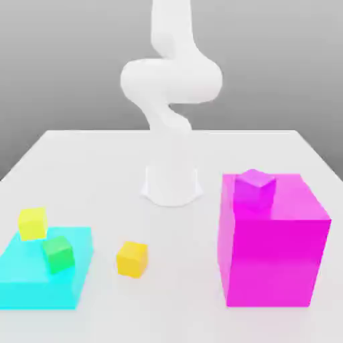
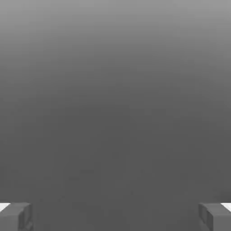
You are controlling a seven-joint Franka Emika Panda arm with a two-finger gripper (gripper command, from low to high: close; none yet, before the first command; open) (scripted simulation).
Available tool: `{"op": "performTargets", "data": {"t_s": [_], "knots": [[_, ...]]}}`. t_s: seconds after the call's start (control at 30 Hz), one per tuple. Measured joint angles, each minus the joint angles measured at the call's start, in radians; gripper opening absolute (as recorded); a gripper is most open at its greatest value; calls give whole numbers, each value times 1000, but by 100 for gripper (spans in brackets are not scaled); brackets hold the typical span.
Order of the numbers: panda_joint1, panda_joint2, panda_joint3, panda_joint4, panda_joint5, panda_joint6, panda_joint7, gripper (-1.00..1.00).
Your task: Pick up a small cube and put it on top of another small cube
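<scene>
Amber and small, the cube (image 1: 132,258) is sitting alone on the white table (image 1: 100,161), between the cyan slab (image 1: 27,275) and the big magenta block (image 1: 275,254); nothing is gripping it, so the pick and the stacking are both, by my reading, still waiting; the gripper (image 2: 115,216) is standing spread wide and empty; no writing or labels are showing anywhere.

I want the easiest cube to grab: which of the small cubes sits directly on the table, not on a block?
The amber cube. It rests alone on the table; the lemon cube and green cube sit on the cyan block, the purple cube on the magenta block.
</scene>
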Motion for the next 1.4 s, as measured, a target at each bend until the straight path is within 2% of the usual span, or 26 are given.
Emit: {"op": "performTargets", "data": {"t_s": [0.6,1.0,1.07,1.13,1.23,1.27,1.33,1.37,1.4], "knots": [[100,356,-263,-339,-162,293,-687,0],[162,601,-448,-565,-174,495,-1213,0],[178,646,-473,-600,-146,531,-1316,0],[211,714,-467,-606,-28,585,-1427,0],[83,828,-276,-588,230,668,-1617,0],[21,865,-198,-579,293,696,-1664,0],[-106,936,-57,-564,355,755,-1712,0],[-152,969,-8,-558,370,783,-1724,-100],[-152,969,-8,-558,370,783,-1724,-100]]}}
